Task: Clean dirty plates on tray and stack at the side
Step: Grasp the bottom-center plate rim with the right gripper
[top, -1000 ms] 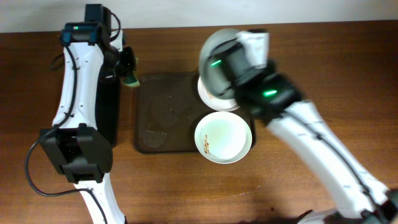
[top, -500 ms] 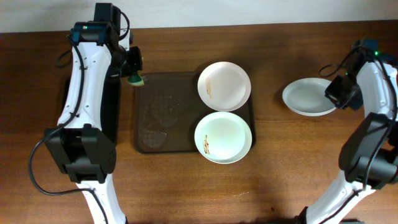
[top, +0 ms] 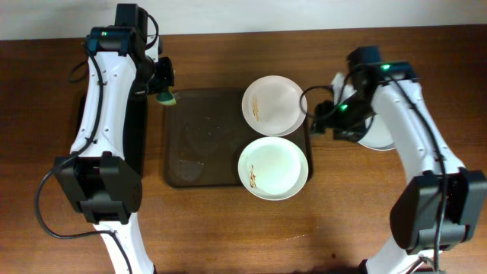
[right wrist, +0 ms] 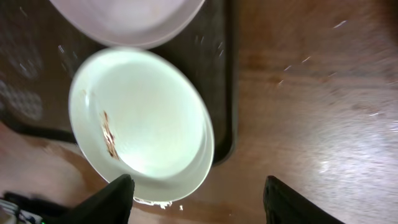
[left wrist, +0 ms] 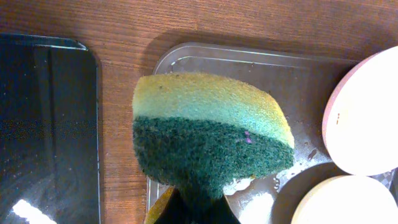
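Two white plates lie on the brown tray (top: pixel 199 144): a far plate (top: pixel 274 105) and a near plate (top: pixel 273 168) with an orange-brown smear, which also shows in the right wrist view as the smeared plate (right wrist: pixel 140 124). A third plate (top: pixel 378 141) rests on the table to the right, partly hidden under the right arm. My right gripper (top: pixel 313 122) hangs open at the tray's right edge, nothing between its fingers (right wrist: pixel 109 202). My left gripper (top: pixel 161 85) is shut on a yellow-and-green sponge (left wrist: pixel 205 130) above the tray's far left corner.
A glossy black tray (left wrist: pixel 46 124) lies left of the brown tray, under the left arm. Bare wooden table (top: pixel 358 213) spreads to the right and front of the tray. Wet patches show on the brown tray's surface (left wrist: pixel 249 68).
The right arm carried a plate off the tray, set it on the table at the right and let go. It has swung back to the tray's right edge, open. The left arm barely moved.
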Robot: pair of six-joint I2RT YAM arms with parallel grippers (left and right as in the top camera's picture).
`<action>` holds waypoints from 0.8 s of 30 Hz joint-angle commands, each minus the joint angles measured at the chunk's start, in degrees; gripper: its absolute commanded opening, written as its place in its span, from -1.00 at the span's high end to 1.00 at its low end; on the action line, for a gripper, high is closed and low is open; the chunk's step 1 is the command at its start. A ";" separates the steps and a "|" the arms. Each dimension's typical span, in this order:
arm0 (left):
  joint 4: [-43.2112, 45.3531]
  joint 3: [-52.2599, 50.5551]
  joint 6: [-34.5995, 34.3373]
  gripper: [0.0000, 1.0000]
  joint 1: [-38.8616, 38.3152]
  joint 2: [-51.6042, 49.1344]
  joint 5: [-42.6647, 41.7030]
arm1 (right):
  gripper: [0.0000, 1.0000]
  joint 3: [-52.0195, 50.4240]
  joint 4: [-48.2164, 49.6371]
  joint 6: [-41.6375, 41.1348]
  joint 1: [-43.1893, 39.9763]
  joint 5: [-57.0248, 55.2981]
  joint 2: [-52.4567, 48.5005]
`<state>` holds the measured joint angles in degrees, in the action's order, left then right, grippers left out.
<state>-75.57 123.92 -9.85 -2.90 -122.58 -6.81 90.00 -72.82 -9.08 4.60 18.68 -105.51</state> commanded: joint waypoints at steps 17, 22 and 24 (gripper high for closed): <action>0.07 0.94 0.96 0.99 -0.11 -0.31 0.26 | 0.92 -18.60 23.37 -13.14 17.64 -5.68 -4.09; 0.00 0.94 0.96 0.99 -0.11 -0.31 0.28 | 0.92 -15.19 38.71 -33.75 28.83 -11.34 -4.44; -0.04 0.92 0.96 0.99 -0.11 -0.31 0.68 | 0.92 -15.19 42.14 -36.48 33.27 -21.81 -4.90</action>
<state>-75.64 123.94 -9.85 -2.90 -122.58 -6.79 74.11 -32.03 -39.55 34.59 7.35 -109.47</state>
